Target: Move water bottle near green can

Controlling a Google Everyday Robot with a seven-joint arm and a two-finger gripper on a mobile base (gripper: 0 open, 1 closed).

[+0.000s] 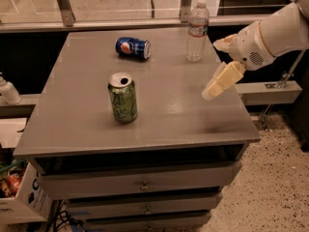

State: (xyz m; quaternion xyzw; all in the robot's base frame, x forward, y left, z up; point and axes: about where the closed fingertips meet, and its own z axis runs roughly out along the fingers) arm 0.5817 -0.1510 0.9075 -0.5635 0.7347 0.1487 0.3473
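The water bottle (197,31), clear and ribbed with a white cap, stands upright at the far right of the grey table top (169,115). The green can (122,97) stands upright at the centre left of the table, its silver top opened. My gripper (213,69) hangs over the table's right edge, in front of and to the right of the bottle and apart from it. Its pale fingers (221,81) are spread and hold nothing. The white arm (275,35) comes in from the right.
A blue Pepsi can (133,48) lies on its side at the back, left of the bottle. A small white bottle (8,91) stands on a low ledge at the left. Drawers are below the table top. A box (17,197) sits on the floor at lower left.
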